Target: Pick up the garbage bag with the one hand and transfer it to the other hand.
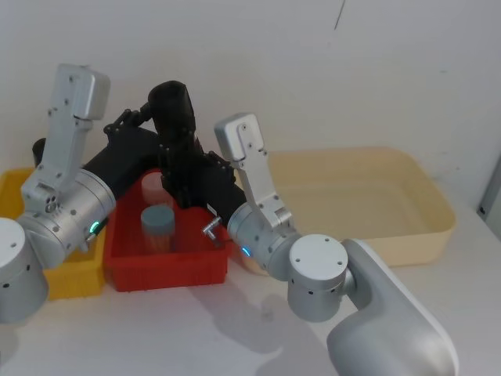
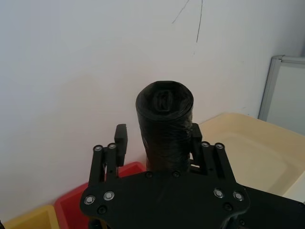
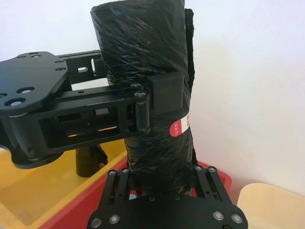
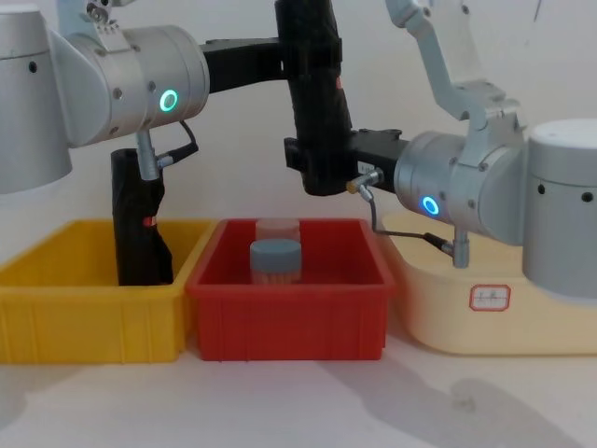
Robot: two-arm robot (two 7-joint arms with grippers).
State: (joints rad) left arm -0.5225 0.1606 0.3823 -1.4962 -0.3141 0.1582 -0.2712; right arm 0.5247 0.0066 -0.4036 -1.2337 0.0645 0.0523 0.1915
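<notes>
Garbage bag (image 4: 315, 103) upright in air above back edge of red bin (image 4: 280, 308), red mark on its side. Left gripper (image 2: 158, 137) (green ring) around bag's middle, fingers (image 2: 121, 138) spread slightly wider than bag, gap showing beside one pad. Right gripper (image 3: 161, 174) (blue ring) clamped on bag's lower end, both fingers pressed to plastic. Red bin holds grey-lidded jar (image 4: 276, 259) and sits on table (image 4: 298, 401) between yellow bin (image 4: 84, 317) (second black roll (image 4: 140, 224) standing inside) and cream tub (image 1: 423, 227).

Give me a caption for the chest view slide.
Handover above the red bin: right gripper clamps the garbage bag low, left gripper at its upper part.
</notes>
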